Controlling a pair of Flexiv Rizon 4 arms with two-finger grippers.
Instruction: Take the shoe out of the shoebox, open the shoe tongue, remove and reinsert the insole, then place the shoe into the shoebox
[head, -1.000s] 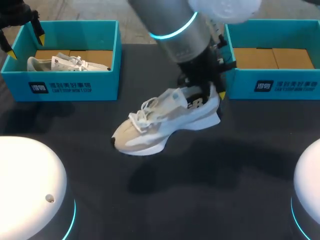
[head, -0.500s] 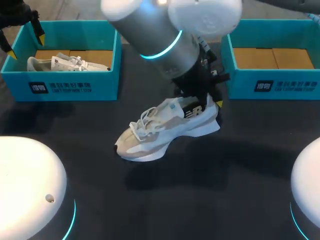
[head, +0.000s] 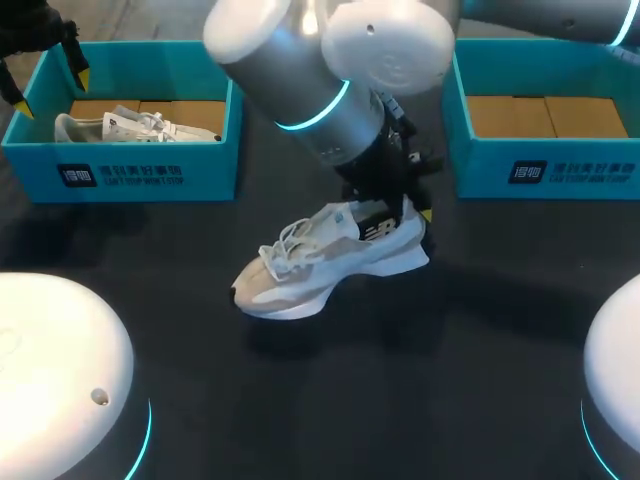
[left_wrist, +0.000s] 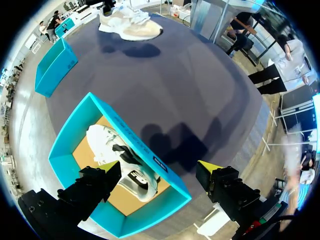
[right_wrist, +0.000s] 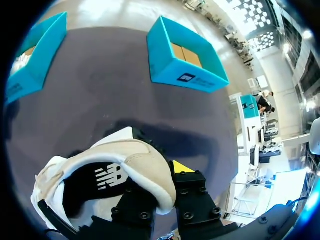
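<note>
A: Locating the shoe (head: 330, 255): where, and lying which way?
B: Centre of the head view, low over the table (head: 400, 400); cannot tell whether touching. Long axis slanted: toe toward lower left, heel toward upper right.
A: Held how?
B: Pinched at the heel collar by the right gripper (right_wrist: 167, 185), clamped from both sides. Well apart at upper left, the left gripper (head: 51, 88), spread wide above the left shoebox (head: 120, 175), over a second shoe (head: 130, 125) inside.
A: Nearer to the tongue?
B: The right arm, given its hold on the heel collar.
A: Writing?
B: Dark print on both box fronts, including the right shoebox (head: 545, 170); white logo on the shoe's side. Unread.
</note>
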